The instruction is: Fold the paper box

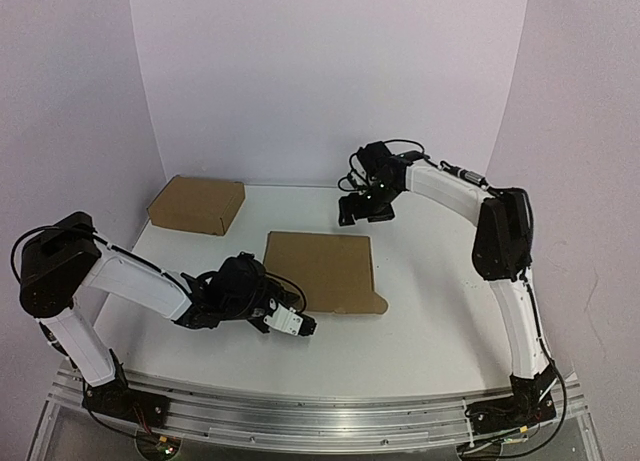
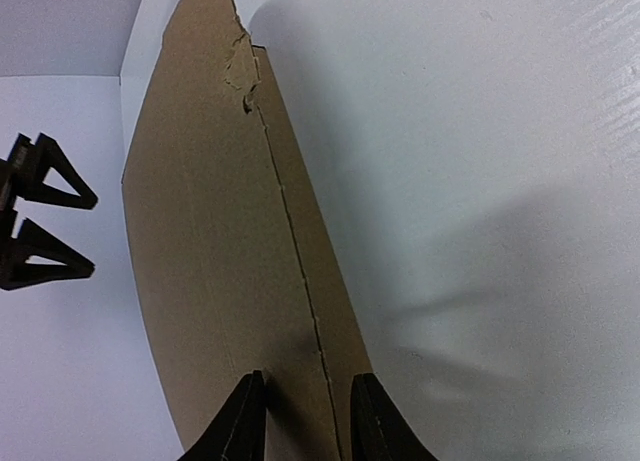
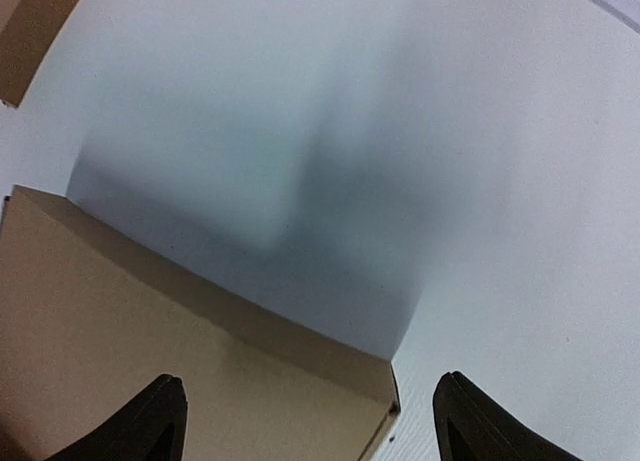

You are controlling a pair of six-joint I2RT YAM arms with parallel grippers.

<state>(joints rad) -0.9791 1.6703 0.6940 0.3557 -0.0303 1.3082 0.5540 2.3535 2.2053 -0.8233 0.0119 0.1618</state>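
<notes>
**Overhead view.** The paper box (image 1: 322,271) lies at the middle of the table (image 1: 440,311). It is a plain brown, roughly square box, lying flat, with a small tab jutting out at its near-right corner.

**Left wrist view.** The board is smooth and unprinted. The box's top edge runs lengthwise on the view's right. It marks off the narrow side wall and ends at the far end in a ragged cut.

The left gripper (image 1: 303,324) sits low at the box's near-left corner. Its jaws are drawn narrow, with cardboard and the edge showing in the gap. Whether they pinch the board cannot be told, since the frame's lower edge cuts off the fingers.

The right gripper (image 1: 364,211) hangs over the box's far edge, its jaws spread wide and holding nothing.

**Right wrist view.** Two corners of the box show, and the fingers are cropped at the bottom. The darker band along the edge between them is the box's side wall.

A second brown box (image 1: 197,204), ready-made, stands well apart at the far left of the table, its sides mostly hidden from above
</notes>
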